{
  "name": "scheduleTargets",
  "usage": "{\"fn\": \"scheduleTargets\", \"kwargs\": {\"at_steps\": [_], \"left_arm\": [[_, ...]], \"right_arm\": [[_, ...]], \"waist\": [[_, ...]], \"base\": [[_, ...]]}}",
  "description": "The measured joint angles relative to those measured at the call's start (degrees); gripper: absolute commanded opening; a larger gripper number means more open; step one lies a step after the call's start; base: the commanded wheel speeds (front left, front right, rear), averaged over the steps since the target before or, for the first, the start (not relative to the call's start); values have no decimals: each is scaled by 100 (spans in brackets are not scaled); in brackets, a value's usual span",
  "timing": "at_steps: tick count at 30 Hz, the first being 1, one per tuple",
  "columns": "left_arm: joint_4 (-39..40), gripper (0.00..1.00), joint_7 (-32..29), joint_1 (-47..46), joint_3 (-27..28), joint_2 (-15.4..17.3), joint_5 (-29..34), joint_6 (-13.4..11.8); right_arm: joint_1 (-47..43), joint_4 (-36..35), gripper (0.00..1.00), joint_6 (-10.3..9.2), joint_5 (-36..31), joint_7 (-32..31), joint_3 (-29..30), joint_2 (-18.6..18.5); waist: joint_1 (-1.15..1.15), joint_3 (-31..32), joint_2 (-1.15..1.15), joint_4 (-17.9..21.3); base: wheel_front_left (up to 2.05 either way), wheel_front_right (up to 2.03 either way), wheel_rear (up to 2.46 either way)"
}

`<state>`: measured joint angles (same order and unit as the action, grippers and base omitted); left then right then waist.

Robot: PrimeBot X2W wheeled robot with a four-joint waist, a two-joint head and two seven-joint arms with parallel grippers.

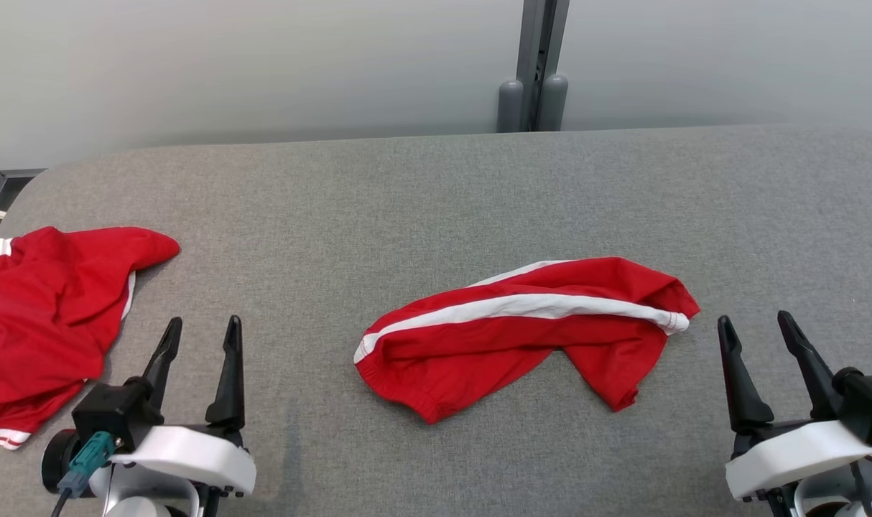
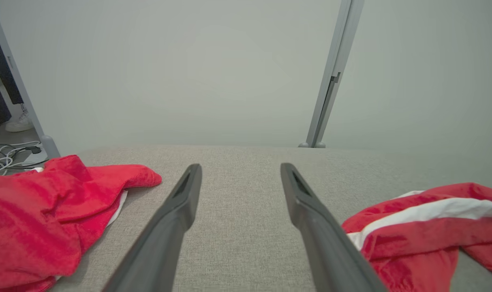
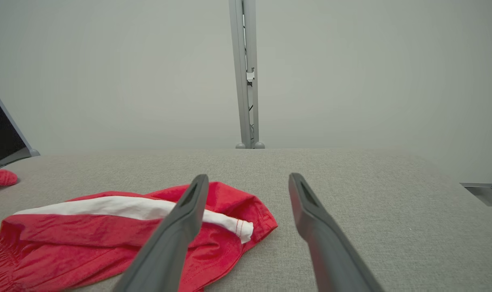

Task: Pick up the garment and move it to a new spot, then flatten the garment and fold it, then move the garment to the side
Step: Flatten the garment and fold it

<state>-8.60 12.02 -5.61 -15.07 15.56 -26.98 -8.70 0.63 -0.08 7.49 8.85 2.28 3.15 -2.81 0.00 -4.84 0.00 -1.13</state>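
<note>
A red garment with a white side stripe (image 1: pixel 522 334) lies crumpled in the middle of the grey table (image 1: pixel 436 194); it shows at the right of the left wrist view (image 2: pixel 424 227) and at the lower left of the right wrist view (image 3: pixel 108 235). My left gripper (image 1: pixel 202 327) (image 2: pixel 240 167) stands open at the lower left, well to the left of that garment, nothing between its fingers. Open too, my right gripper (image 1: pixel 755 321) (image 3: pixel 248 177) sits just right of the garment's right end.
A second red garment with white trim (image 1: pixel 48 316) (image 2: pixel 47 211) is heaped at the table's left edge, close beside my left gripper. A grey post (image 1: pixel 536 64) rises behind the table's far edge against a pale wall. Cables (image 2: pixel 9 156) lie on the floor beyond the left edge.
</note>
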Motion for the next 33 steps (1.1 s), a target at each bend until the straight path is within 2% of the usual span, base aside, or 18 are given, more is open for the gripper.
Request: {"fn": "scheduleTargets", "kwargs": {"at_steps": [22, 26, 33], "left_arm": [[261, 100, -302, 8, -325, 159, 188, -79], [204, 100, -563, -471, -511, 134, 210, 119], [-566, 100, -1272, -1027, -890, -193, -98, 511]], "right_arm": [[-89, -111, 100, 0, -22, -110, -10, 0], [-9, -129, 100, 0, -22, -112, -32, 1], [137, -131, 100, 0, -24, -116, -162, 1]], "waist": [[0, -82, 0, -30], [0, -210, 0, -64], [0, -429, 0, 4]], "base": [[0, 0, 0], [0, 0, 0], [0, 0, 0]]}}
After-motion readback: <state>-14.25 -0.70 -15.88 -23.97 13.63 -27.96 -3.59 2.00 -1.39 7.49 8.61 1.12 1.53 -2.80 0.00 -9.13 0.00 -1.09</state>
